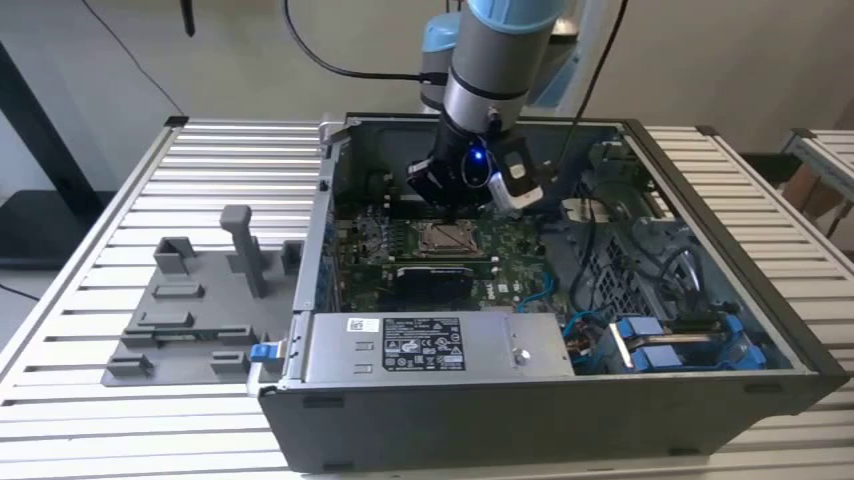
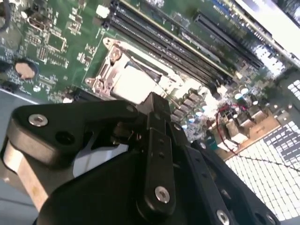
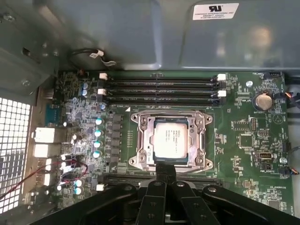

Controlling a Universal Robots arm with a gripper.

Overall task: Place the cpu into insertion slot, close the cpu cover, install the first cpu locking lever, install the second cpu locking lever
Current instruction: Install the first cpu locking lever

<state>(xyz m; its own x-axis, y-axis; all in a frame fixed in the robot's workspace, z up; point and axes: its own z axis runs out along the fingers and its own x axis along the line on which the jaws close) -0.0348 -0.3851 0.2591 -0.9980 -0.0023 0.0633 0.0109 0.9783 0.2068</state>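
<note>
Above the insertion slot (image 3: 137,120), the end effector (image 3: 165,169) hovers closed.

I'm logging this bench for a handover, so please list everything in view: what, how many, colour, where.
case: 1, grey, open, on the table
table: 1, pale, slatted, under everything
motherboard: 1, green, inside the case
slot: 1, silvery rim, mid-board
cpu: 1, tan-grey, seated in the slot
cover: 1, silvery frame, down around the cpu
memory sockets: about 4, black, beside the slot
battery: 1, silvery coin, on the motherboard
power unit: 1, silvery, at the case's near wall
fixture tray: 1, grey, on the table, at the exterior view's left of the case
arm: 1, silver and blue, reaching into the case
claw: 1, black, above the motherboard beside the slot
</note>
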